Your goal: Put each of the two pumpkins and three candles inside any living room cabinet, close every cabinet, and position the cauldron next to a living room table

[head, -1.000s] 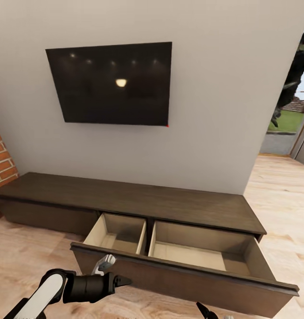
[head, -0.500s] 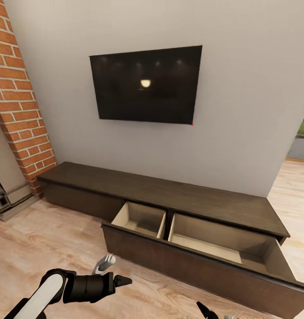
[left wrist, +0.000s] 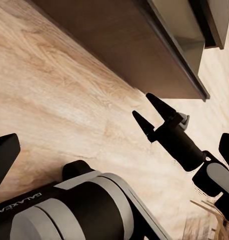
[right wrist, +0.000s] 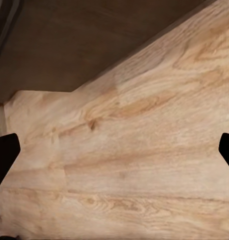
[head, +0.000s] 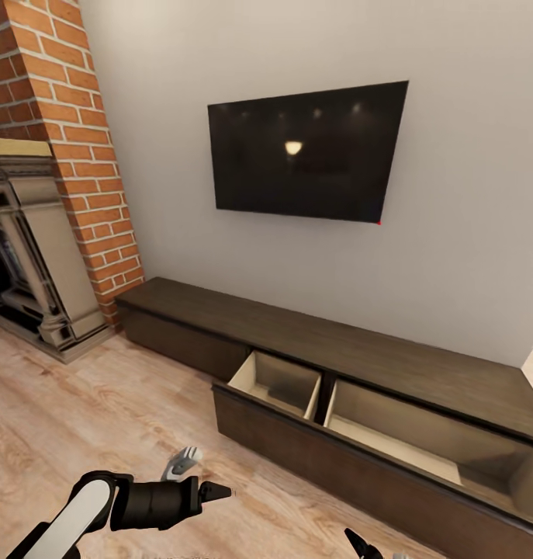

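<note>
The cabinet [head: 297,334] is the biggest thing ahead of me: a long, low dark unit against the wall under the TV [head: 305,151]. Its long axis runs along that wall, from the brick fireplace [head: 41,194] at my left off toward my right, and its fronts face out into the room toward me. 1 wide drawer [head: 375,419] stands pulled out over the wood floor [head: 80,411], showing 2 beige compartments with nothing in them that I can see.

My worry is that open drawer. Its front juts well out from the cabinet body, so if my base turns or rolls carelessly I judge I could clip its near corner, or sweep an arm into it. I also carry nothing, so I still have to fetch the pumpkins and candles, and the drawer must not be left open at the end.

My left claw [head: 195,475] hangs low over the floor, apart from the drawer; its fingers are spread and empty, as the wrist view confirms. My right claw [left wrist: 150,111] is parted too, with nothing between its 2 tips.
</note>
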{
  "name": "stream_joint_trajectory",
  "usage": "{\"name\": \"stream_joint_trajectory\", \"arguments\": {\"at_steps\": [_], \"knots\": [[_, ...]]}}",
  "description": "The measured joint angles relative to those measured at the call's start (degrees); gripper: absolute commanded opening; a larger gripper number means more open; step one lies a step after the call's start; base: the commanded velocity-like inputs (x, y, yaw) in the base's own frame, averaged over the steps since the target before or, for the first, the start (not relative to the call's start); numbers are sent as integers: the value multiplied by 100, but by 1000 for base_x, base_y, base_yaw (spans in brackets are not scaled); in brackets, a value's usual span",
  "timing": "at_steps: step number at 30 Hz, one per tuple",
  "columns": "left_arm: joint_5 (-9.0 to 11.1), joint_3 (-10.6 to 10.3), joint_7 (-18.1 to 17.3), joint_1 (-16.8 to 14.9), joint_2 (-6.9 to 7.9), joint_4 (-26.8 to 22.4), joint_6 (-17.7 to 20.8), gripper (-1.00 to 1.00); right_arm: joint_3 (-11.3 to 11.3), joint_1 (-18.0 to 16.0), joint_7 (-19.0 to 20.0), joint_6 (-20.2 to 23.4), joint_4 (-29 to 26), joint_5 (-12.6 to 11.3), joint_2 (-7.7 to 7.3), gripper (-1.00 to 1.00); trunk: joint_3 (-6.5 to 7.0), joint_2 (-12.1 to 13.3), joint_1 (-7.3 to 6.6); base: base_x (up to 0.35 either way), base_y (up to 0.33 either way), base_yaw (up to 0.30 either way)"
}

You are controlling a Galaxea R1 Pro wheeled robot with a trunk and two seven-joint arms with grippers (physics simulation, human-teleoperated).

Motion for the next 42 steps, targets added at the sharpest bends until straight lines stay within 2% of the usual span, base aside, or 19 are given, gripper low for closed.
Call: {"name": "stream_joint_trajectory", "arguments": {"at_steps": [16, 20, 22, 24, 27, 29, 31, 33, 34, 35, 36, 37, 38, 39, 40, 42], "knots": [[-66, 9, 38, 0, 0, 1, -7, 100, 1, 0, -3, -10, 3, 9, 5, 100, 287, 642, -352, 0, 0, 290], [-83, 1, 60, 0, 0, 1, -7, 100, 0, 0, -8, -149, 8, 63, 5, 100, 359, 802, -439, 0, 0, 290], [-93, -4, 208, 0, 0, 4, -6, 100, -3, 0, -12, -239, 10, 227, 5, 100, 395, 883, -483, 0, 0, 290], [-75, 0, 512, 0, 0, -1, -5, 100, -6, 0, -17, -286, 15, 377, 5, 100, 431, 963, -527, 0, 0, 290], [-59, 27, 854, 0, 2, 2, -8, 100, -7, 0, -23, -320, 18, 466, 10, 100, 485, 1083, -593, 0, 0, 290], [-75, 227, 995, 0, 15, 11, -11, 100, -8, 0, -29, -330, 18, 492, 13, 100, 521, 1163, -637, 0, 0, 290], [-129, 642, 1050, -1, 62, 42, -14, 100, -4, 0, -47, -334, 24, 512, 13, 100, 557, 1244, -681, 0, 0, 290], [-287, 1083, 1097, -1, 152, 223, 4, 100, -1, 0, -120, -335, 36, 578, 16, 100, 593, 1324, -725, 0, 0, 290], [-329, 1187, 1112, 0, 183, 306, 4, 100, -1, 0, -154, -335, 39, 610, 17, 100, 610, 1364, -747, 0, 0, 290], [-469, 1348, 1135, -1, 229, 508, 11, 100, -1, 0, -241, -335, 54, 695, 19, 100, 628, 1404, -769, 0, 0, 290], [-604, 1467, 1153, 0, 257, 735, 7, 100, -1, 0, -365, -346, 79, 822, 25, 100, 646, 1444, -791, 0, 0, 290], [-860, 1563, 1183, 2, 271, 1032, -5, 100, -1, 0, -587, -405, 117, 1073, 33, 100, 664, 1484, -813, 0, 0, 290], [-941, 1581, 1191, 1, 271, 1121, -16, 100, -2, 0, -665, -435, 127, 1167, 36, 100, 682, 1524, -835, 0, 0, 290], [-1308, 1616, 1205, 3, 269, 1290, -24, 100, -2, 0, -867, -537, 143, 1424, 51, 100, 700, 1565, -857, 0, 0, 290], [-1439, 1632, 1207, 2, 266, 1333, -32, 100, -4, 0, -933, -570, 146, 1512, 66, 100, 718, 1605, -879, 0, 0, 290], [-1995, 1670, 1210, 2, 251, 1426, -103, 100, -7, 0, -1153, -655, 153, 1814, 196, 100, 754, 1685, -923, 0, 0, 290]]}}
